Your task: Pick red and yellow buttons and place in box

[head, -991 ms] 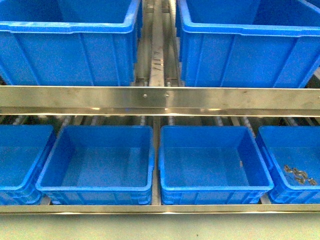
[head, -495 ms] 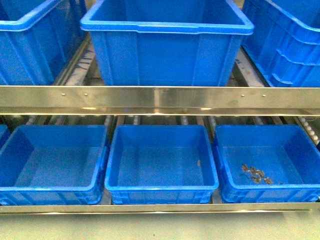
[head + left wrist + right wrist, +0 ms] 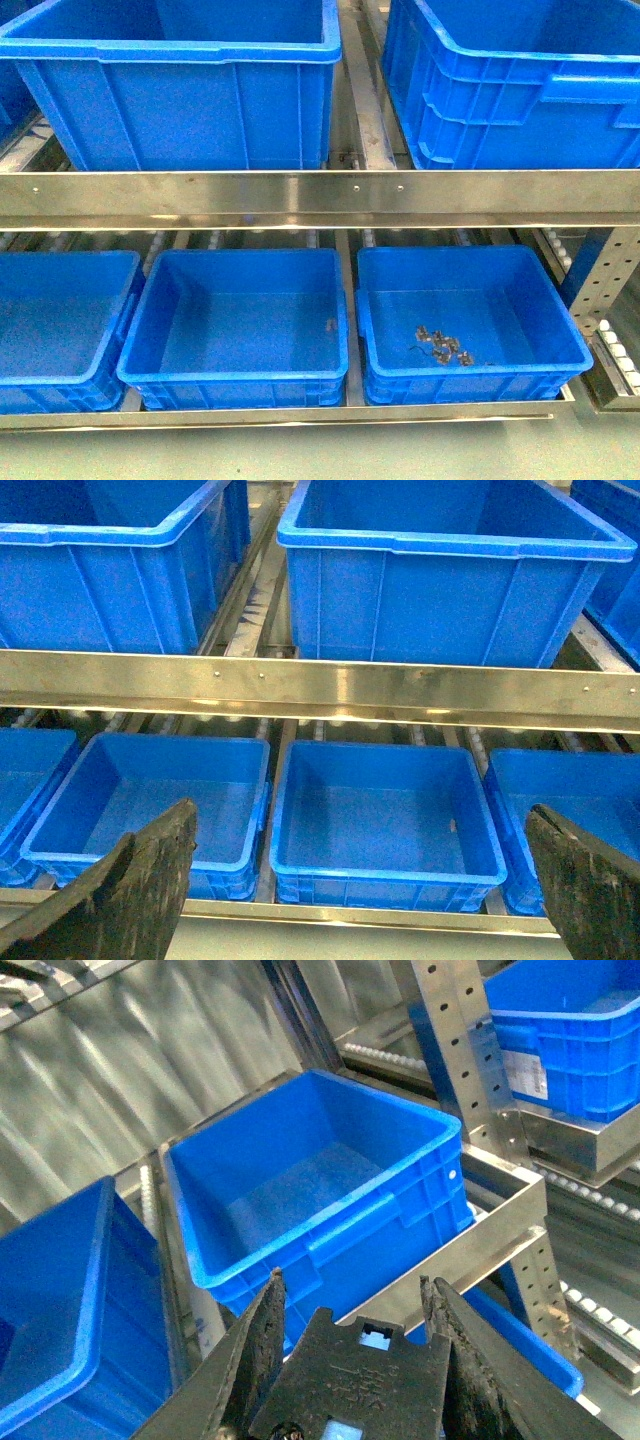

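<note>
Front view: neither gripper shows; I can find no red and yellow buttons, only small dark grey bits [image 3: 440,348] in the right-hand blue plastic bin [image 3: 470,371] on the lower shelf, under the long steel front rail [image 3: 300,195]; my worry is a blind reach grabbing those bits or clipping that rail.

Left wrist view: left gripper [image 3: 360,815] spread wide, empty, facing an empty middle blue bin [image 3: 385,873]; no buttons near it.

Right wrist view: right gripper [image 3: 352,1285] parted, holding a dark object, over an empty blue tub [image 3: 300,1180] beside a perforated steel upright [image 3: 470,1070]; buttons unseen.
</note>
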`<state>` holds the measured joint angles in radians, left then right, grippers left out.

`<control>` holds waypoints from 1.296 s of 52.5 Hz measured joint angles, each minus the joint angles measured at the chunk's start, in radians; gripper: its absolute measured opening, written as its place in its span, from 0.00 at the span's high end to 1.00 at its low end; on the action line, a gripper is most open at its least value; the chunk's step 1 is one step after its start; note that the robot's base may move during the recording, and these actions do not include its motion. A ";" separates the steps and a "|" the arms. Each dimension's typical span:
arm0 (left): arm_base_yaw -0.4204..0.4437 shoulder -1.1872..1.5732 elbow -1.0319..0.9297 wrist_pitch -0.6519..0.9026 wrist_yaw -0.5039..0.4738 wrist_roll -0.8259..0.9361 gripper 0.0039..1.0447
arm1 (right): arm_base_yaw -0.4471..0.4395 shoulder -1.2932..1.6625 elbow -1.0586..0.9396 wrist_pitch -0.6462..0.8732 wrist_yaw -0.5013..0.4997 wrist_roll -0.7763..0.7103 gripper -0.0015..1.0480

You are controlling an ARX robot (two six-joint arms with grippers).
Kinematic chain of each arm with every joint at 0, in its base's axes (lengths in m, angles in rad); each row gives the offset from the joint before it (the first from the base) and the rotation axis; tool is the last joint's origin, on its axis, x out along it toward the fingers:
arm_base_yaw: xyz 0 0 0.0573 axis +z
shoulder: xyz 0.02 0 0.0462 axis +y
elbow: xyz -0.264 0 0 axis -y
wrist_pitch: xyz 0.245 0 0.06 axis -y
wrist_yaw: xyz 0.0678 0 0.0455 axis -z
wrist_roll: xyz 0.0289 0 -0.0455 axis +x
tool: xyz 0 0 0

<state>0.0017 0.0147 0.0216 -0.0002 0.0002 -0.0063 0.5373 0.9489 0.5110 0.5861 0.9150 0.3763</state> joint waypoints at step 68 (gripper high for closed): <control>0.000 0.000 0.000 0.000 0.000 0.000 0.08 | -0.458 1.011 1.060 -0.106 -0.491 0.011 0.67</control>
<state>0.0017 0.0147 0.0216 -0.0002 -0.0002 -0.0067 0.0792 1.9602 1.5711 0.4797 0.4244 0.3874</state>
